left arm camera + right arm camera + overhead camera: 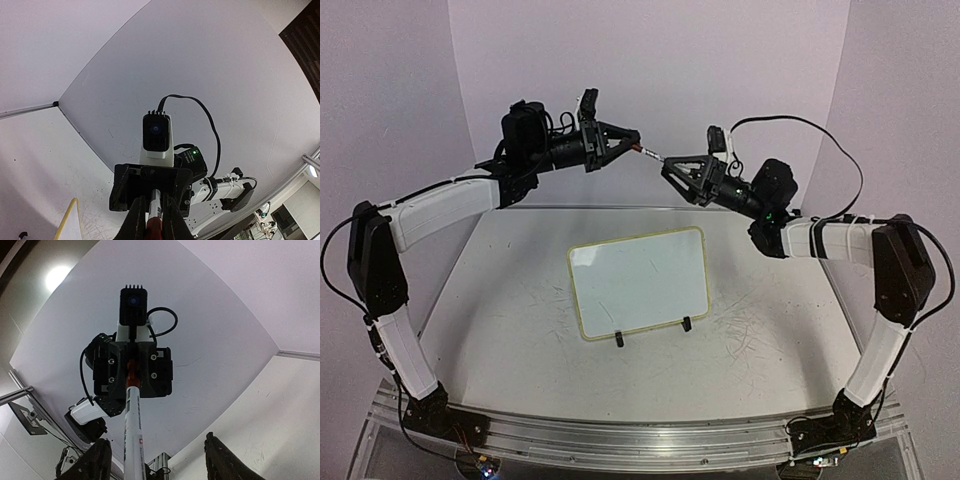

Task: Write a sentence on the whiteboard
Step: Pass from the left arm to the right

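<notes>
1. The left hand is gripping the marker near its red end, jaws closed on it, and is holding it roughly level in the air above the far part of the table.
2. The right hand is facing the left hand tip to tip. It is open: its fingers are standing well apart on either side of the white barrel and are not touching it.
3. The whiteboard is standing propped on its clip feet near the middle of the table, well below both hands. Its face is showing no written words.
4. The step in hand appears to be a handover or an uncapping of the marker. To do it well:
   - Centre the barrel between the right fingers, since it is sitting nearer one of them.
   - Close squarely on the barrel.
   - Pull or release along the marker's axis only, so that nothing is twisting.
</notes>
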Controlling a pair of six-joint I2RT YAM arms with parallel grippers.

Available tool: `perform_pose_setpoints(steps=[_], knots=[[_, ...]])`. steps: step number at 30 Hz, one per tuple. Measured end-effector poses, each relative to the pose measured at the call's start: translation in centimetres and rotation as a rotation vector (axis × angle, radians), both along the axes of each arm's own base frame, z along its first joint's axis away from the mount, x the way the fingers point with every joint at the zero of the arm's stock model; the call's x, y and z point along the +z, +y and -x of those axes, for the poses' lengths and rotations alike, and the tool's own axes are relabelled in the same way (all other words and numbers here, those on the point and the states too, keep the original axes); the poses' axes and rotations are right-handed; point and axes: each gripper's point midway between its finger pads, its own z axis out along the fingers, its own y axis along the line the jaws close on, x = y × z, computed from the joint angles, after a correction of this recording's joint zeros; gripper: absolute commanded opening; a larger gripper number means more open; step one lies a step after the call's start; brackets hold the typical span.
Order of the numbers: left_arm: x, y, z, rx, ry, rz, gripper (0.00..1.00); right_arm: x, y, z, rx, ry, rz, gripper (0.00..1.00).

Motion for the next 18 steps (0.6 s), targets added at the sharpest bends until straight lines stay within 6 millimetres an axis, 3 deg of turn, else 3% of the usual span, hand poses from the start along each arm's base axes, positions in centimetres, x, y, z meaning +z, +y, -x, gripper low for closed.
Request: perform_pose_setpoints(steps=[10,18], knots=[[0.1,-0.2,0.5,-0.028,0.019,0.015,0.00,1.7,1.0,0.5,0.053,-0.027,-0.056,0.40],[0.2,-0.3,0.6,-0.035,0.019,0.025,0.00,1.8,1.5,0.7,0.060,-0.025,-0.066,0.37]])
